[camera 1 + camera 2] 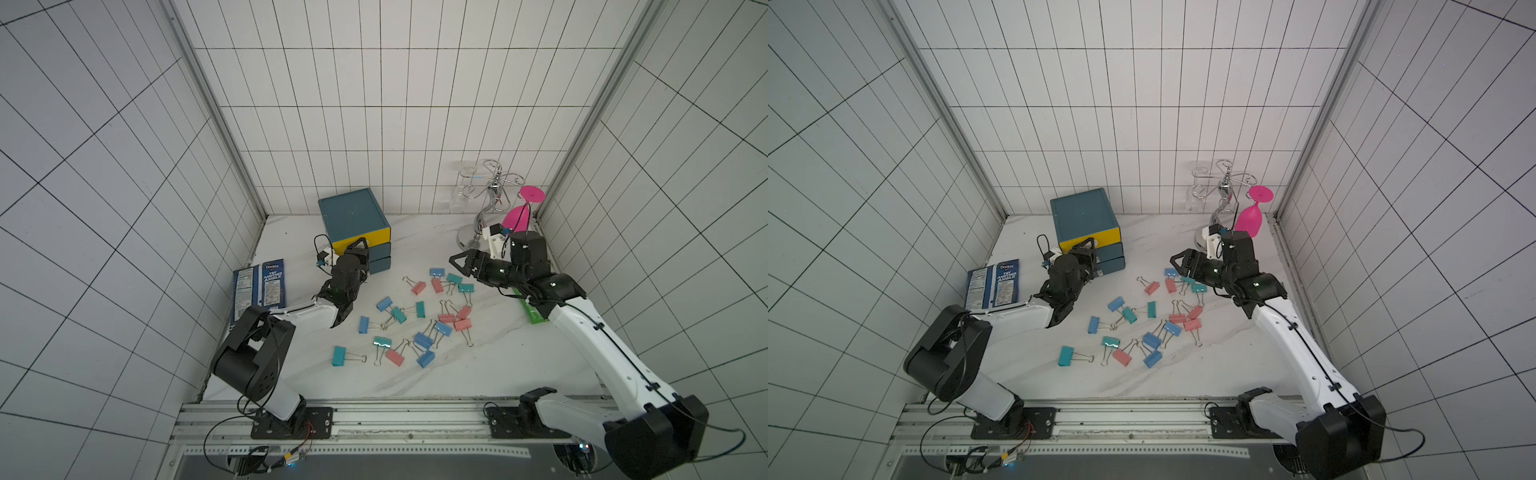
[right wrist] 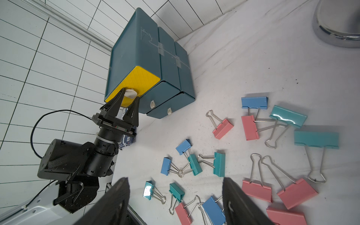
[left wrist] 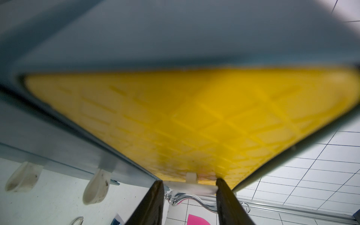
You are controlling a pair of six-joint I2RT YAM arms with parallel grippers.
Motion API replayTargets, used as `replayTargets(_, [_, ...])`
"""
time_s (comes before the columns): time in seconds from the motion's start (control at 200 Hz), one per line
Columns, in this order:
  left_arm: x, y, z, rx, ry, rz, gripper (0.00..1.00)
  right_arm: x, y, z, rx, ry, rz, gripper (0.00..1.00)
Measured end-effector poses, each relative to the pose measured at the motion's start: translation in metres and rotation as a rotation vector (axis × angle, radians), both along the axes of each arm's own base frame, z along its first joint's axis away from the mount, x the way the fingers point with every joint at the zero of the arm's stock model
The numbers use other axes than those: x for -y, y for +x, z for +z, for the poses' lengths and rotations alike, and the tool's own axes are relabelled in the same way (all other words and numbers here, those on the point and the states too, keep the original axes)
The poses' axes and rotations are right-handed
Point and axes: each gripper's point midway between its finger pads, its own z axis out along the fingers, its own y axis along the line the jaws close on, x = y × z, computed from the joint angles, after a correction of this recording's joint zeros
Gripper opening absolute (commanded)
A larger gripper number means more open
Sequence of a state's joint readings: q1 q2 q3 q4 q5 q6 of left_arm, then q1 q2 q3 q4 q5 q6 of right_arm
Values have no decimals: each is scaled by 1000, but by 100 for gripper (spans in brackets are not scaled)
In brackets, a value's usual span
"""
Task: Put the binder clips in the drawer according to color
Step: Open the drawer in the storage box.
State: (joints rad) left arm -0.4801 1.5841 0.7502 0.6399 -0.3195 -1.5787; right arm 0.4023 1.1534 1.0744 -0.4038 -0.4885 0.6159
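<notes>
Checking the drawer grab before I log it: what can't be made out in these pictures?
- Grip: the left claw straddles the white pull tab of the yellow drawer in the right wrist view, but contact is unclear; the left wrist view is blurred.
- Contents: the yellow drawer and both teal drawers look shut, so their fronts hide the insides.
- Green flat item in a top view: the right arm covers most of it.

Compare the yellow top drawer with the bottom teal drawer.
The yellow drawer has a yellow front; the bottom drawer has a teal one, like the cabinet. The left gripper has its fingers either side of the yellow drawer's tab; the bottom drawer's tab is untouched. Both look closed, each with a white tab.
</notes>
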Motion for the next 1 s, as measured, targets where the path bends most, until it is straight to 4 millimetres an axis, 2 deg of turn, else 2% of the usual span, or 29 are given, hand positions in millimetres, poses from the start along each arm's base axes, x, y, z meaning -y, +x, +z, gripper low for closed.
replayTargets(0.42, [1, -2, 2, -2, -6, 1, 36, 3, 1, -3, -2, 0, -10, 77])
replayTargets(0.715, [3, -17, 13, 12, -9, 15, 35, 5, -4, -2, 5, 7, -11, 77])
replayTargets(0.77, [6, -22, 14, 11, -7, 11, 37, 6, -6, -2, 6, 8, -11, 77])
replayTargets(0.865, [9, -28, 12, 4, 6, 6, 47, 7, -8, -3, 7, 9, -11, 77])
replayTargets(1.0, [7, -29, 9, -5, 15, 19, 55, 8, -11, -6, 3, 11, -12, 77])
